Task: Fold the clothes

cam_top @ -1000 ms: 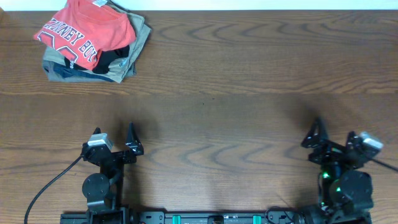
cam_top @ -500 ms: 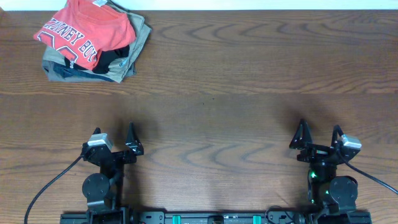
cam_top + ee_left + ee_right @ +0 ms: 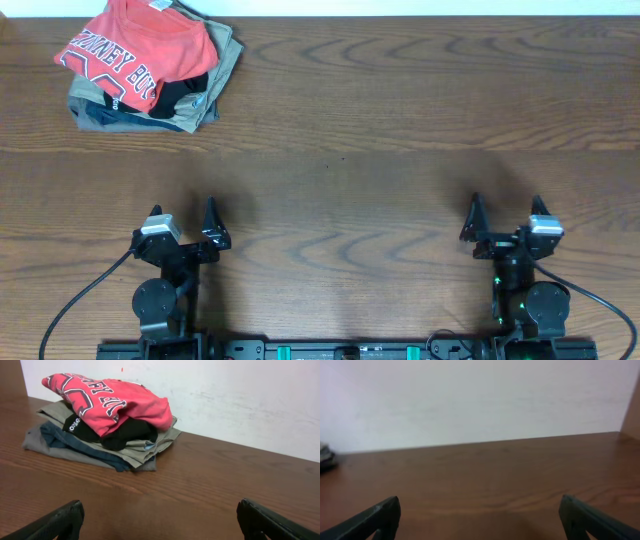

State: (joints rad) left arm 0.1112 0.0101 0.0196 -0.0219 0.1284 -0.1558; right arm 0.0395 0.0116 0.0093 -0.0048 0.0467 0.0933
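Note:
The red-orange T-shirt (image 3: 135, 50) with white block lettering lies folded on top of a pile at the table's far left corner. It also shows in the left wrist view (image 3: 112, 402). My left gripper (image 3: 183, 222) is open and empty near the front edge, far from the pile; its fingertips frame bare wood in the left wrist view (image 3: 160, 520). My right gripper (image 3: 505, 216) is open and empty at the front right, over bare wood in the right wrist view (image 3: 480, 515).
Under the shirt lie a folded black garment (image 3: 127, 432), a khaki garment (image 3: 225, 60) and a grey-blue one (image 3: 75, 445). The brown wood table (image 3: 400, 120) ends at a white wall (image 3: 480, 400) behind.
My right arm has swung left and turned to face the far wall, with its gripper open throughout. The left arm and the pile have not moved.

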